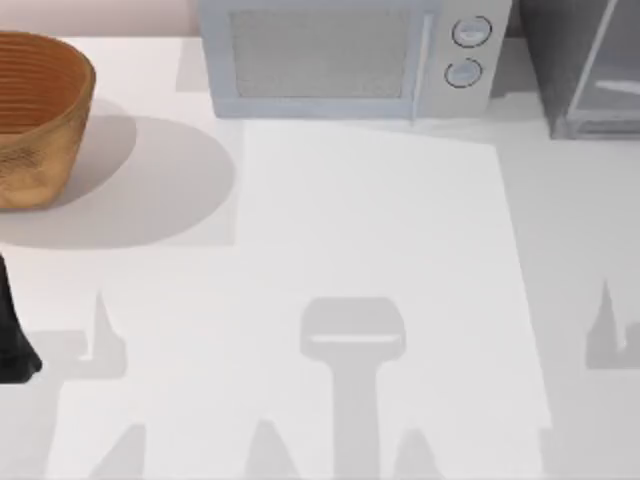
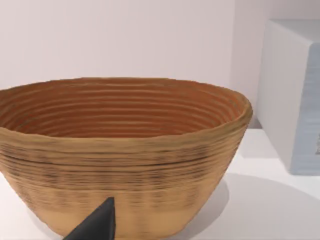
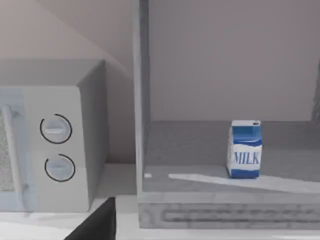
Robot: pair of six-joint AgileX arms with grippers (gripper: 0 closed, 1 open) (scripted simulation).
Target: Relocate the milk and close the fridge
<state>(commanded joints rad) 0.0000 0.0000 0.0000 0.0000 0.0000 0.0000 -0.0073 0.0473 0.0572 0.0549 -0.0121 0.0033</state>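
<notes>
Standing upright on the grey floor of the boxy fridge (image 3: 200, 175), the small carton of milk (image 3: 244, 149) has a blue top; beside it, a smooth microwave (image 3: 55, 150) with round knobs. A ribbed woven basket (image 2: 120, 150) sits left. I cannot tell either claw's state.

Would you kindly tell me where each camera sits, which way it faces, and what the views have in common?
Top view: above the table, looking down on the basket, microwave and fridge; a dark part of the left arm shows at the left edge.
Left wrist view: low, facing the basket; one dark fingertip shows.
Right wrist view: low, facing the open fridge with the milk standing inside; a dark fingertip shows.
Shared: the microwave appears in all three views.
</notes>
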